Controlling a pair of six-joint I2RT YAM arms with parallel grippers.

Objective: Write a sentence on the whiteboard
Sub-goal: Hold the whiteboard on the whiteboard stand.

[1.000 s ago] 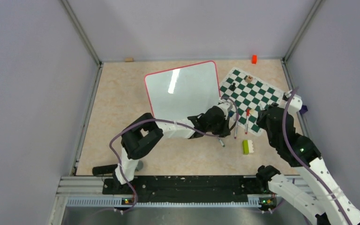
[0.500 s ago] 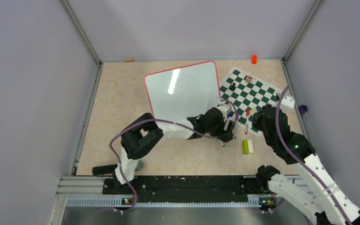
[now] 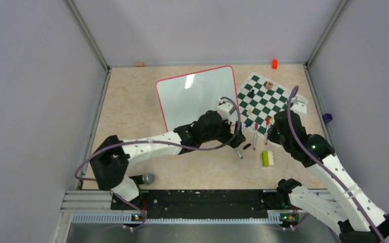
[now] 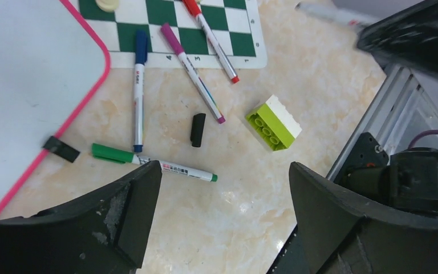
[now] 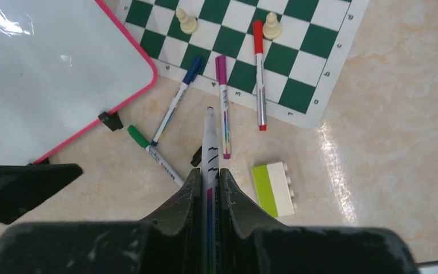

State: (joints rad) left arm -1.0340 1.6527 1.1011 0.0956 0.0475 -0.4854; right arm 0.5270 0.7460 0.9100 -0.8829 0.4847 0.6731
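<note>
The whiteboard (image 3: 195,96) lies flat on the table, white with a pink rim, and a black clip (image 4: 61,148) sits on its near edge. No sentence shows on the visible part of its face. My right gripper (image 5: 209,171) is shut on a white marker (image 5: 209,137) whose tip points at the table between the scattered pens, right of the board (image 5: 51,68). My left gripper (image 4: 225,171) stands open and empty above bare table just off the board's near right corner (image 4: 23,68). A small black cap (image 4: 197,129) lies loose on the table.
Green (image 4: 148,165), blue (image 4: 140,91), purple (image 4: 194,74) and red (image 4: 211,40) markers lie by the chess mat (image 3: 271,104), which carries a few pieces. A green-and-white brick (image 3: 266,158) sits near the right arm. An orange block (image 3: 274,64) rests at the back wall.
My left gripper has opened and its arm has lifted higher over the table. A black cap now lies by the pens. The right arm has swung left with its marker.
</note>
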